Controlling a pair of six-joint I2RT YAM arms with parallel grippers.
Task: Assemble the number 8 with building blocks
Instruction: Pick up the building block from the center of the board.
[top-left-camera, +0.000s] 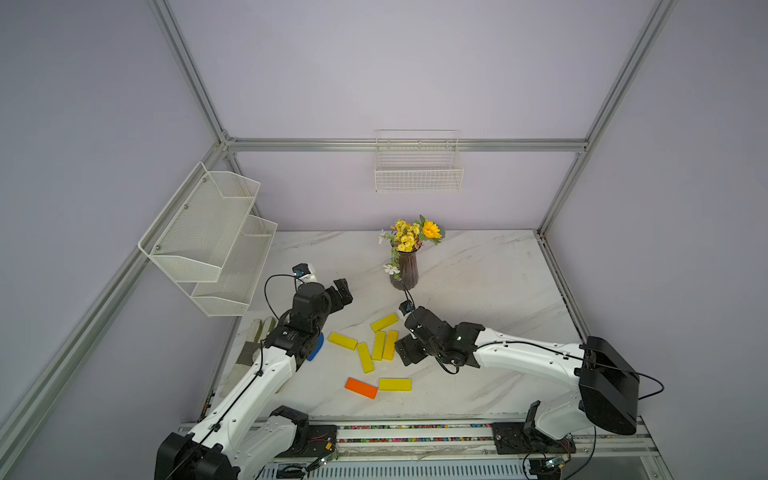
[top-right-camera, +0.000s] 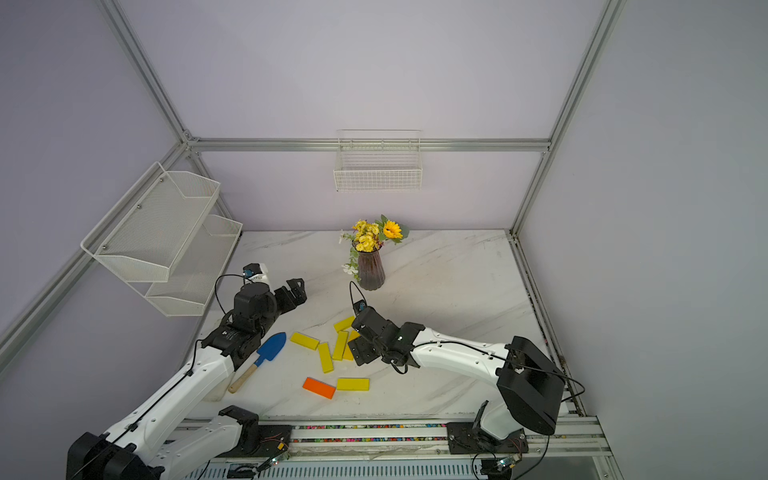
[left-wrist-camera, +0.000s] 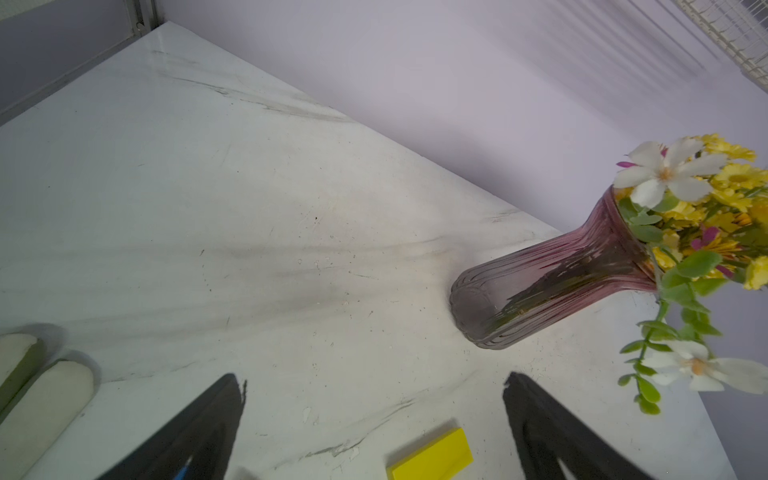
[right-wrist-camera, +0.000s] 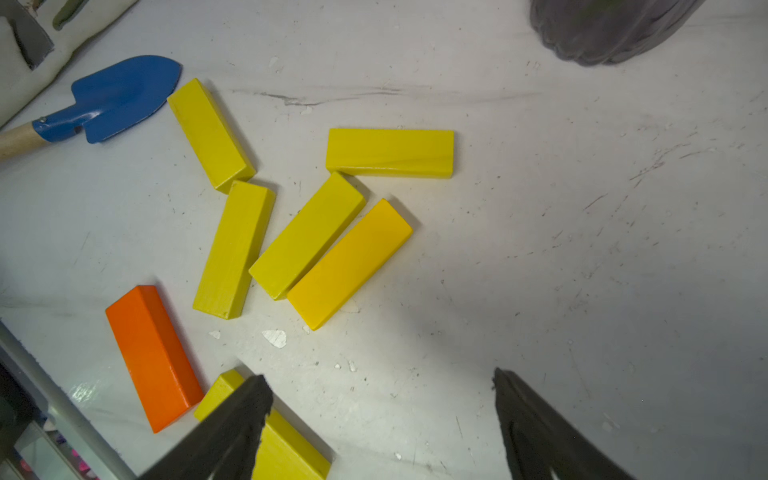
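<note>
Marble tabletop (top-left-camera: 478, 291) carries no number 8 yet; all seven segments are left to place. Both arms are empty: the left gripper (left-wrist-camera: 374, 378) gapes wide, well apart from the building blocks (top-left-camera: 378, 345), and the right gripper (right-wrist-camera: 379, 376) hangs spread above them. Six yellow ones and the orange block (right-wrist-camera: 151, 357) lie loose near the front-centre, none lined up.

Flower vase (top-left-camera: 405, 270), blue trowel (top-right-camera: 272, 347), glove (left-wrist-camera: 45, 399) on marble table (top-left-camera: 478, 282)
</note>
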